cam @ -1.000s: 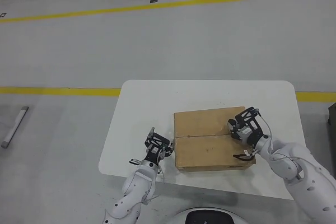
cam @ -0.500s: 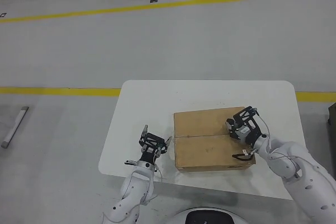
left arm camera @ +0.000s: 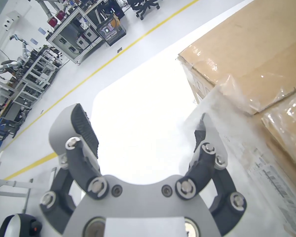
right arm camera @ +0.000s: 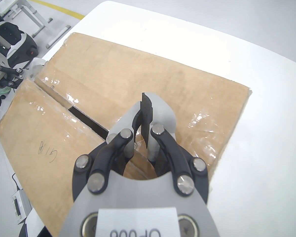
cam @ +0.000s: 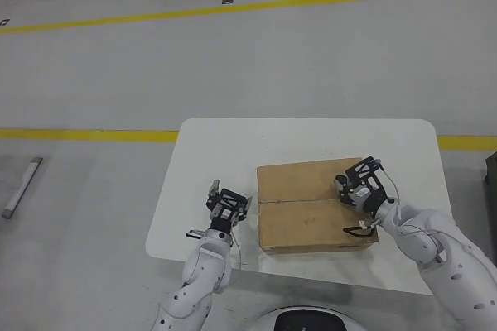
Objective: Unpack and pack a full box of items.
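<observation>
Our left gripper (left arm camera: pixel 141 119) gaped wide beside the brown cardboard box (cam: pixel 302 182), our right gripper (right arm camera: pixel 144 109) sat closed above its seam (right arm camera: pixel 88 122), and loose clear tape (left arm camera: pixel 227 92) seemingly threatened to snag us

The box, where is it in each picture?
Top view: the box sits near the white table's middle.
Left wrist view: the box stands beside the open left claw.
Right wrist view: the box lies under the shut right claw.
Shared landmark: its flap seam.
</observation>
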